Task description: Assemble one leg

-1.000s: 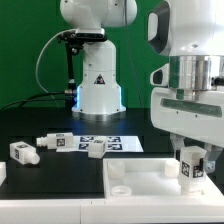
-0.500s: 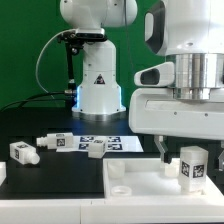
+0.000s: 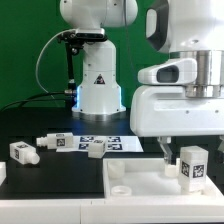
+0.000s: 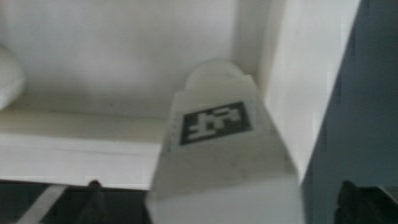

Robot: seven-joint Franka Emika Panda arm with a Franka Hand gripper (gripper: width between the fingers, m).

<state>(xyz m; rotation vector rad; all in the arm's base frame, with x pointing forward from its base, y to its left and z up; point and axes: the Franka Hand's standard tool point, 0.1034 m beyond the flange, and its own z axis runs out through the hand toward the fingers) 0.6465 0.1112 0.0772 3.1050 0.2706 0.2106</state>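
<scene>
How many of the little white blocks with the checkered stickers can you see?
4: one leg stands on the square panel; three lie on the table, at and. The arm may hide more.

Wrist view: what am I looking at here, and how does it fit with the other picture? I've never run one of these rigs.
The big white machine on the exterior view's right is a robot arm. Its claw has two fingers. It is open and holds nothing. The exterior view comes from a camera standing off the arm. The wrist view comes from a camera on the arm's wrist, looking past the fingers. The white block with the black-and-white tag in that view is a leg. It is the same one that stands upright on the white panel just below the claw. More legs lie loose on the black table, near the flat marker board.
</scene>
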